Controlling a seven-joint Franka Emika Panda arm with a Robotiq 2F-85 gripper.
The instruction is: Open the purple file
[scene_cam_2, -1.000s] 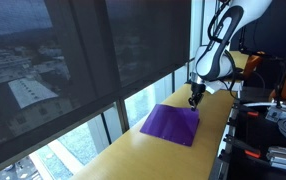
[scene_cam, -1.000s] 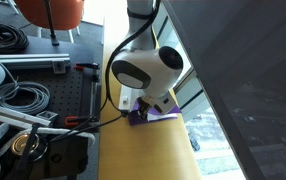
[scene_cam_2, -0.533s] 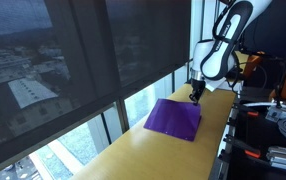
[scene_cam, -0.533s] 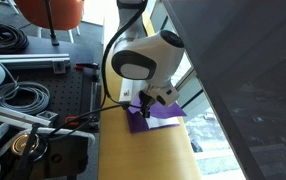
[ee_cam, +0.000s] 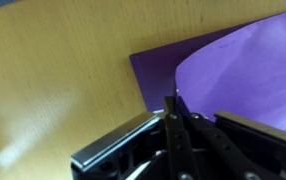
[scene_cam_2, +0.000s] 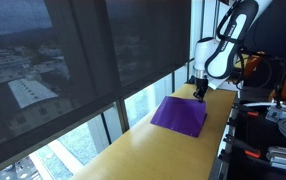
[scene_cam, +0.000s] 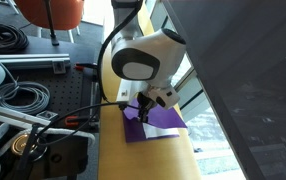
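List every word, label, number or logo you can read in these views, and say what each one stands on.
No text can be read in any view.
On the purple file: plain cover, no print showing.
On the gripper: no legible marking.
On the white arm: no logo clear enough to read in either exterior view.
On the table: bare wood-coloured top, no writing.

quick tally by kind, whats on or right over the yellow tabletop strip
purple file: 1
gripper: 1, shut on the file's cover edge
total: 2
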